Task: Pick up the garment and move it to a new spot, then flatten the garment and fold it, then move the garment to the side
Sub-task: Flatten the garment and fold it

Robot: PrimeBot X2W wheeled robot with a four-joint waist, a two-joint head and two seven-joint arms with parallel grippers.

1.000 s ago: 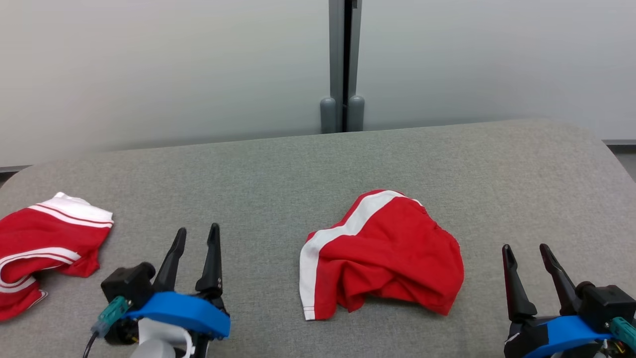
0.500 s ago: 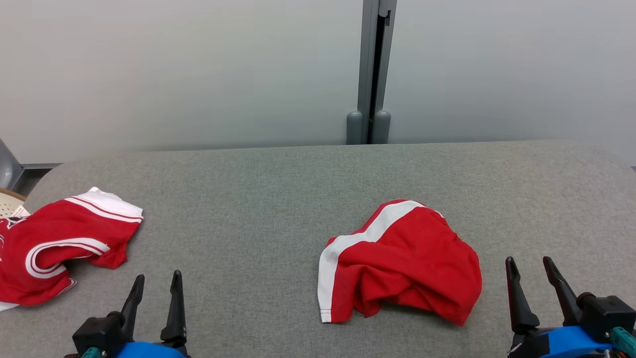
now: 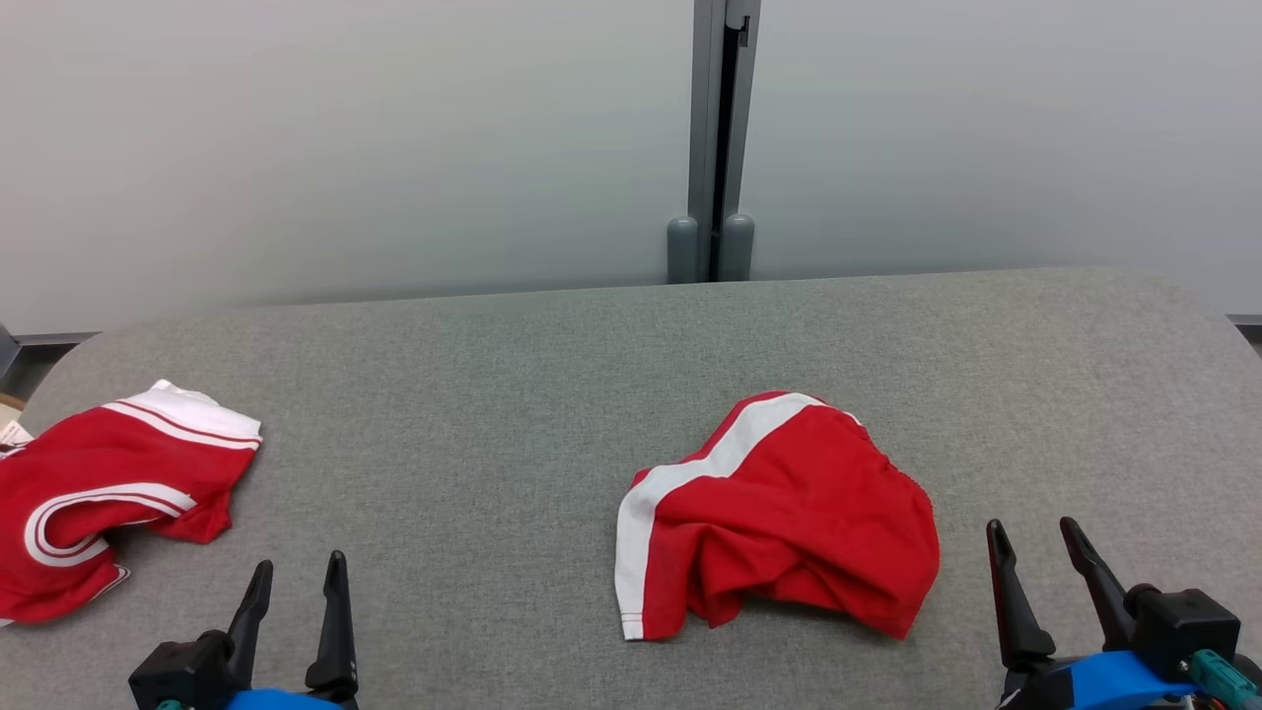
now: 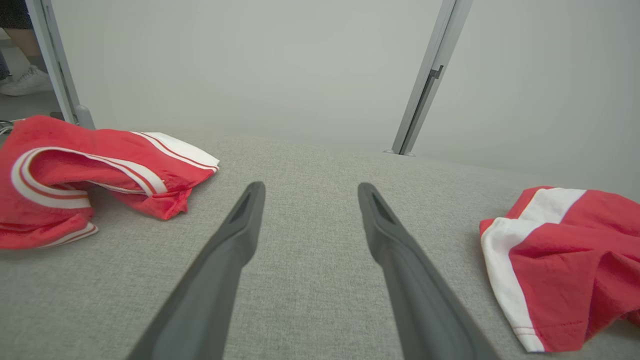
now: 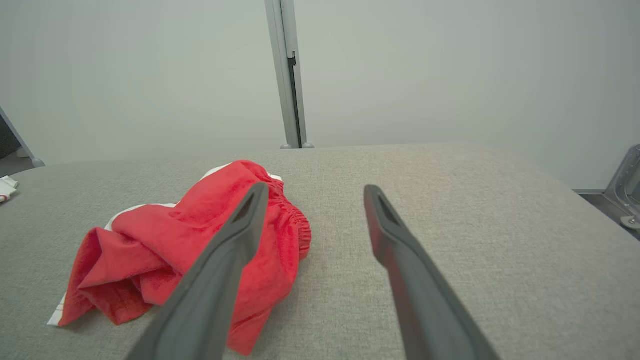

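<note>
the left gripper (image 3: 301, 560) has dropped back toward the near edge since a second ago. the head camera swung a bit too, so the whole picture slid sideways, but the clothes themselves haven't budged or changed shape. the right gripper (image 3: 1030, 523) sits about where it was, lower right.

both sets of jaws are spread wide and holding nothing, tips clear of any cloth.

the red garment (image 3: 789, 513) with the white side stripe lies in a crumpled heap on the middle-right of the table top (image 3: 493, 394), near the right gripper and well apart from the left one. looks like shorts to me, with an elastic waist bunched up in the right wrist view.

my read: nothing is flattened, nothing is folded, and the move to the side hasn't happened, so the bulk of the job is left. can't tell from this whether the first pick-and-move is already done.

there's also a second red piece (image 3: 108, 493) with white trim, rumpled, at the far left end.

the surface is grey woven fabric with rounded corners, fairly flat. behind it are pale grey panels (image 3: 296, 148) joined by a grey metal post (image 3: 715, 138). in the left wrist view a foot in a white shoe (image 4: 22, 82) shows past a panel.
</note>
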